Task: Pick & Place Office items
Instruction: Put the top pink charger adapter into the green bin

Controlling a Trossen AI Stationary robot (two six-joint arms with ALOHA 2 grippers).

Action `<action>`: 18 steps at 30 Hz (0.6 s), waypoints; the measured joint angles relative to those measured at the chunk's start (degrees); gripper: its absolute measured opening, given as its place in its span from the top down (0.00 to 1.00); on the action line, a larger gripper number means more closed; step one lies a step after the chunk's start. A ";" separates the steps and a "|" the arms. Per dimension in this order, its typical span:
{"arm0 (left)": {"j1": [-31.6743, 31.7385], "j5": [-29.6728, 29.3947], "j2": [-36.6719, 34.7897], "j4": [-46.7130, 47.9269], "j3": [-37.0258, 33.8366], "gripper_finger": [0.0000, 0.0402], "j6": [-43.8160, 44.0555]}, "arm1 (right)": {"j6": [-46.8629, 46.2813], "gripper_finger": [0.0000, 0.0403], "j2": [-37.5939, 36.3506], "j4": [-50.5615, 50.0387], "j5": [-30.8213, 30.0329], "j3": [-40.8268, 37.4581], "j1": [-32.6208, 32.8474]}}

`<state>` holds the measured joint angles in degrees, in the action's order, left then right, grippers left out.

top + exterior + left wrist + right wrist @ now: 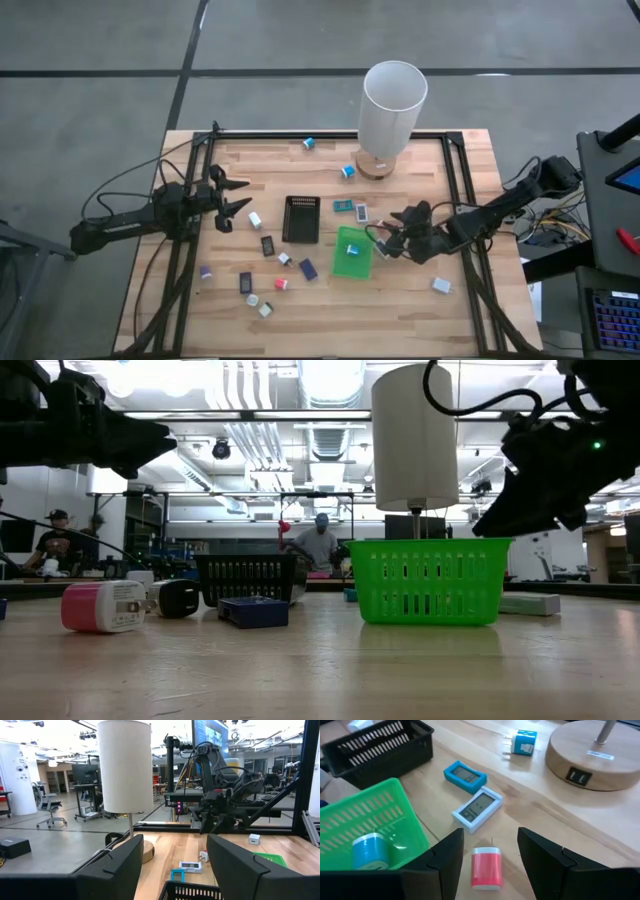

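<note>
The office items are small blocks scattered over the wooden table. A red-and-white plug block (486,865) lies on the table right of the green tray (353,252). My right gripper (490,832) is open, slanting down, with one finger on either side of that block and a gap to each. A blue block (370,852) lies inside the green tray. A white display piece (477,810) and a teal one (465,775) lie just beyond. My left gripper (245,195) waits open above the table's left side, left of the black tray (301,219).
A lamp with a white shade (393,105) and round wooden base (592,755) stands at the far middle. More small blocks (262,270) lie near the table's front left, and a white one (441,286) at the front right. People are in the room behind (318,542).
</note>
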<state>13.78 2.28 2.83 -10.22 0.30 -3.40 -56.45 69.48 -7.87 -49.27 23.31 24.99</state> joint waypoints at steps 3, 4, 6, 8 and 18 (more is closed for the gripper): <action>0.00 0.00 0.00 0.00 0.01 0.44 0.00 | 0.23 0.54 0.78 2.52 0.04 -1.43 0.00; 0.00 0.00 0.00 0.00 0.00 0.44 0.00 | -0.01 0.54 1.14 3.43 0.06 -2.02 0.00; 0.00 -0.02 0.00 0.00 0.00 0.44 0.00 | -0.16 0.54 2.37 6.38 0.06 -3.22 -0.01; 0.00 -0.02 0.00 0.00 0.00 0.44 0.00 | -0.16 0.54 3.90 9.58 0.11 -4.50 0.00; 0.00 -0.02 0.00 0.00 0.00 0.44 0.00 | 0.05 0.54 11.37 15.35 0.21 -4.49 -0.13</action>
<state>13.78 2.26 2.83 -10.22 0.30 -3.40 -56.40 80.85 7.48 -49.06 18.81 24.86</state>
